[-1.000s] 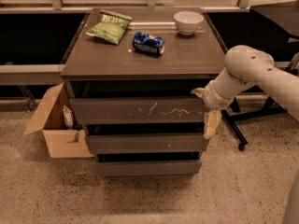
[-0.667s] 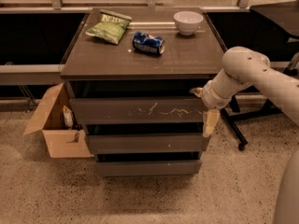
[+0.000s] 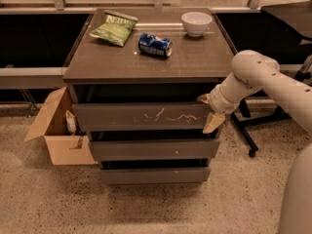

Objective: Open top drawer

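Observation:
The top drawer (image 3: pixel 141 116) is the widest grey-brown front of the cabinet, with white squiggly scratches across its middle. It sits just under the tabletop with a dark gap above it. My gripper (image 3: pixel 208 112) is at the right end of this drawer front, on the white arm (image 3: pixel 253 77) that comes in from the right. Its cream fingers (image 3: pixel 213 123) stand apart, one by the drawer's upper right corner and one by its lower right corner. I cannot tell whether they touch the panel.
Two narrower drawer fronts (image 3: pixel 153 149) lie below the top one. On the tabletop (image 3: pixel 195 57) are a green chip bag (image 3: pixel 114 27), a blue can (image 3: pixel 155 45) and a white bowl (image 3: pixel 196 23). An open cardboard box (image 3: pixel 61 130) stands at the left, and a black chair base (image 3: pixel 251 140) at the right.
My gripper has shifted slightly left, closer onto the right end of the top drawer. The drawer front has not visibly moved.

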Available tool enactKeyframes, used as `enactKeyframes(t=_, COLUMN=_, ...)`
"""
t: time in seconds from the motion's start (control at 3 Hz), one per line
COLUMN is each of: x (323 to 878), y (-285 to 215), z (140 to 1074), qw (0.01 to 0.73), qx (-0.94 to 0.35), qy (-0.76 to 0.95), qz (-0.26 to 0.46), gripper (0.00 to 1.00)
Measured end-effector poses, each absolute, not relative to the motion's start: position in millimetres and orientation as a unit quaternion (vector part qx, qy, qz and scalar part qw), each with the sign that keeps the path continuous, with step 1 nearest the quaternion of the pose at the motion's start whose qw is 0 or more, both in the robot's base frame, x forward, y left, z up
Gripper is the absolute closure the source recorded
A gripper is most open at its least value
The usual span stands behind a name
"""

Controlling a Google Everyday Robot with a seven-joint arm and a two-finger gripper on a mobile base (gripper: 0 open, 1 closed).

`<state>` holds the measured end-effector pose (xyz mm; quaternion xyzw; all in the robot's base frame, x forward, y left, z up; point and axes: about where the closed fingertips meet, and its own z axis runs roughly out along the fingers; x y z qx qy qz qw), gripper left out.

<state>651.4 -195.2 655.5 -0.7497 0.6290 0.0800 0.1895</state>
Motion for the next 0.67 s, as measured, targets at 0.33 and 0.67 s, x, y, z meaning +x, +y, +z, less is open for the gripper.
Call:
enactKeyframes(t=0.33, x=635, y=-192, z=666, qw=0.203, qx=-0.751, qy=0.622, qz=0.093, gripper=0.63)
enactKeyframes(t=0.67, x=619, y=-185, z=676, qw=0.211, qx=-0.754, qy=0.613, qz=0.107, gripper=0.85)
